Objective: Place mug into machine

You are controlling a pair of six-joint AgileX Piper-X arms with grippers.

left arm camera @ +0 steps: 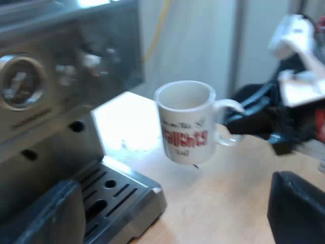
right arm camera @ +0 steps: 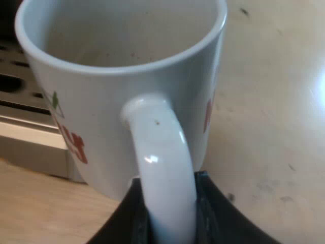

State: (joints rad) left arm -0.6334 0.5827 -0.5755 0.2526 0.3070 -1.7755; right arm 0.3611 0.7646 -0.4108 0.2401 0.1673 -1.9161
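We'd say this one's roughly halfway. Our right hand (right arm camera: 170, 206) is clamped on the handle of the mug (left arm camera: 185, 122), with black fingers (right arm camera: 133, 216) on either side of it. The mug looks lifted just off the tabletop (left arm camera: 238, 193), tipped a little, nothing inside. It's close to the espresso machine (left arm camera: 45, 101) but not in it yet. The drip tray (left arm camera: 119, 190) sits just beside it with nothing on the grille. Our left hand (left arm camera: 175, 203) is open and holding nothing, hanging over the tray's corner. What's left, by our reckoning: carry the mug over the tray, set it on the grille, let go.
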